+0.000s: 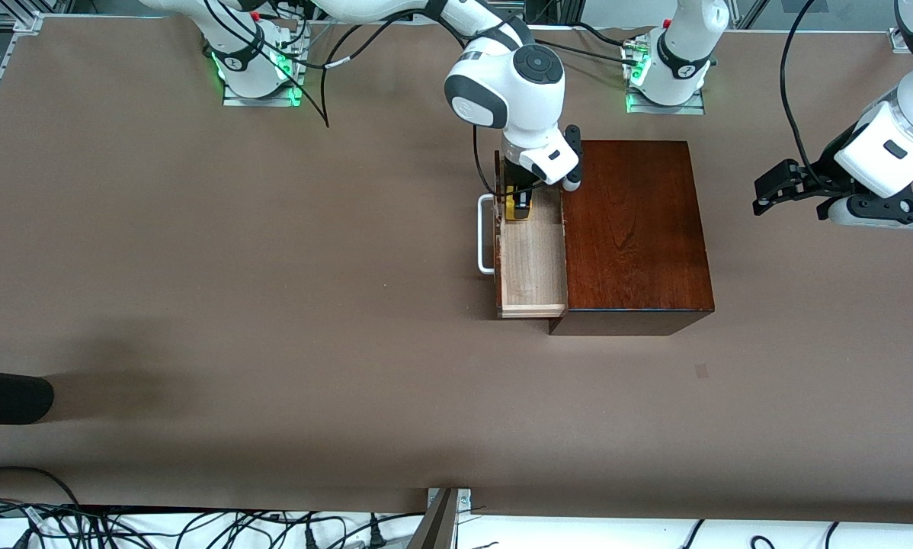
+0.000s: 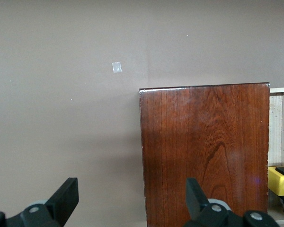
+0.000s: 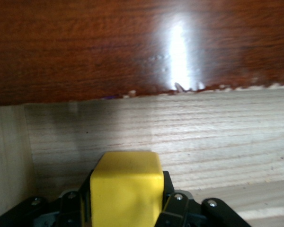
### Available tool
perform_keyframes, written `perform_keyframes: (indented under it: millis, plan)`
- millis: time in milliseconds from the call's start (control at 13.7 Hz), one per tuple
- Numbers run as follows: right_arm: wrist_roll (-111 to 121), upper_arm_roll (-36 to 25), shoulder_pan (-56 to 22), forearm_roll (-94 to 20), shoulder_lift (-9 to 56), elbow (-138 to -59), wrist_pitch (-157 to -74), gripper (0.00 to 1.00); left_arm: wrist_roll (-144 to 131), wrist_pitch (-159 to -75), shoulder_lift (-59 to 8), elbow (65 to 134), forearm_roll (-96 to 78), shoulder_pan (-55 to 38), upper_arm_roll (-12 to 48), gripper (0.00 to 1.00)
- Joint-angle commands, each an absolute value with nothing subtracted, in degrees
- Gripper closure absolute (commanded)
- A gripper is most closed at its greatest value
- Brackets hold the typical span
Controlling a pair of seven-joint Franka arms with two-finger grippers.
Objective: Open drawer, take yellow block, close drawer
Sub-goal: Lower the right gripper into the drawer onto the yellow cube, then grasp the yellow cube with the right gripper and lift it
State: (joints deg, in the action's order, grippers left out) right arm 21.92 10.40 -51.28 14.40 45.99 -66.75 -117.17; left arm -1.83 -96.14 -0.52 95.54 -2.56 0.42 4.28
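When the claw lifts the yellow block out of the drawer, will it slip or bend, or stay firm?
The yellow block looks rigid: its faces stay flat between the right claw fingers, so it probably will not bend. Its smooth surface and rounded edges could let it slip slightly. It seems small and likely light, so it should lift out of the open drawer easily. The left claw waits open beside the box.

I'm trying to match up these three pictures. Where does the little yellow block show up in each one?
Front view: the yellow block sits in the open drawer, between the right gripper's fingers.
Left wrist view: only a yellow corner shows at the picture's edge, beside the dark box.
Right wrist view: the block fills the foreground, clamped in the right gripper.
Shared landmark: the glossy dark box, seen in all three.
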Motion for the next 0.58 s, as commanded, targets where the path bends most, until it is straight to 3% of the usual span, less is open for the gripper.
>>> perform_keyframes:
  millis: [0, 219, 512]
  plan:
    - [21.36, 10.81, -51.33, 14.68, 45.35, -59.7, -109.36, 1.0, -0.88, -94.66, -1.49, 93.6, -2.55, 0.88, 4.57, 0.0]
    - [19.7, 10.46, -50.37, 14.5, 41.77, -57.3, -103.99, 1.0, -0.97, -94.66, -1.58, 93.52, -2.64, 0.88, 4.57, 0.0]
    - [18.37, 10.37, -43.35, 9.68, 37.45, -57.3, -101.87, 1.0, -0.97, -94.57, -1.58, 93.52, -2.64, 0.88, 4.48, 0.0]
